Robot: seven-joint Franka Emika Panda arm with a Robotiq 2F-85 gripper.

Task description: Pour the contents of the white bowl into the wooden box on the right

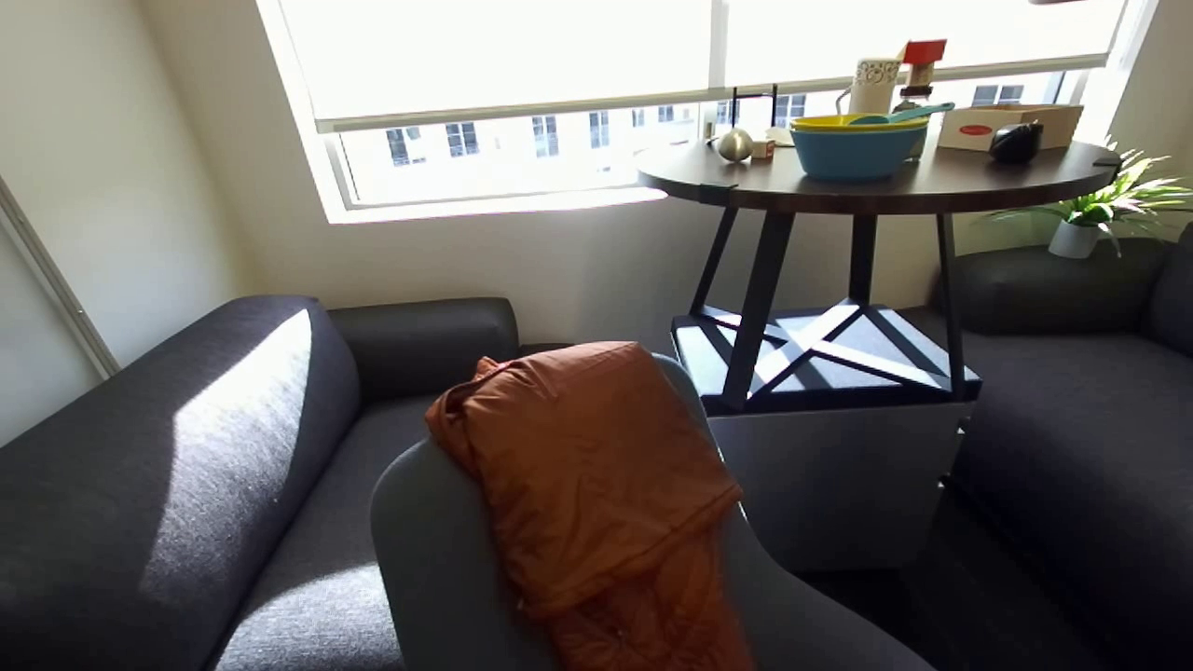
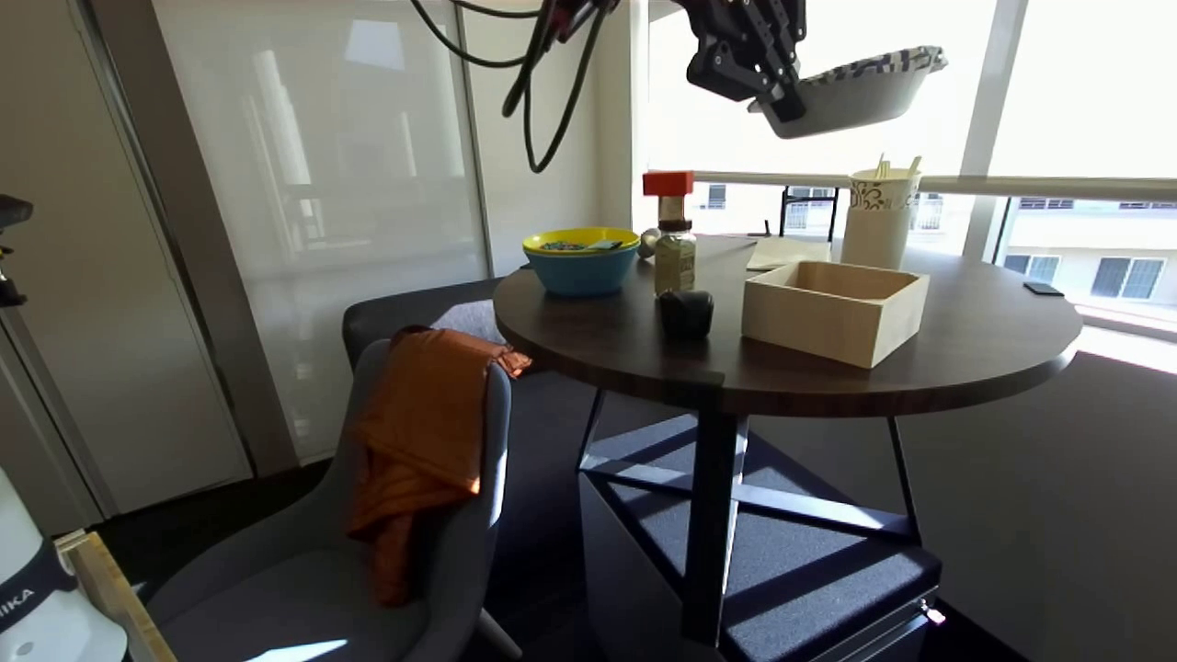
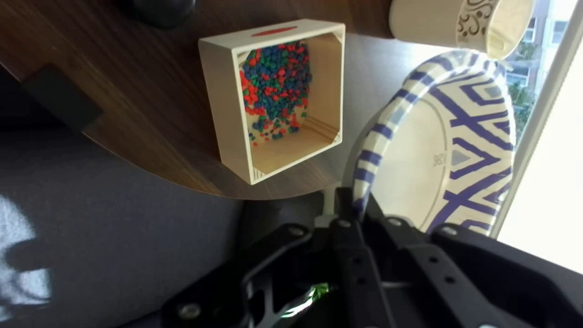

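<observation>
The white bowl [image 3: 410, 155], with a blue pattern inside, is held up in the air. Its visible inside shows no bits. In an exterior view the bowl [image 2: 855, 103] hangs tilted above the table, higher than the wooden box [image 2: 809, 317]. My gripper [image 3: 360, 205] is shut on the bowl's rim; the gripper also shows in an exterior view [image 2: 786, 103]. In the wrist view the wooden box [image 3: 227, 102] stands beside the bowl, with many red, blue and green bits inside. The box also shows in an exterior view [image 1: 974, 130], where the gripper is out of view.
A white cup with utensils [image 2: 878, 225] stands behind the box. A jar with a red lid [image 2: 676, 262], a black object [image 2: 687, 314] and stacked yellow and blue bowls [image 2: 581, 271] share the round table [image 2: 984, 345]. An orange jacket [image 2: 428, 414] hangs on a chair.
</observation>
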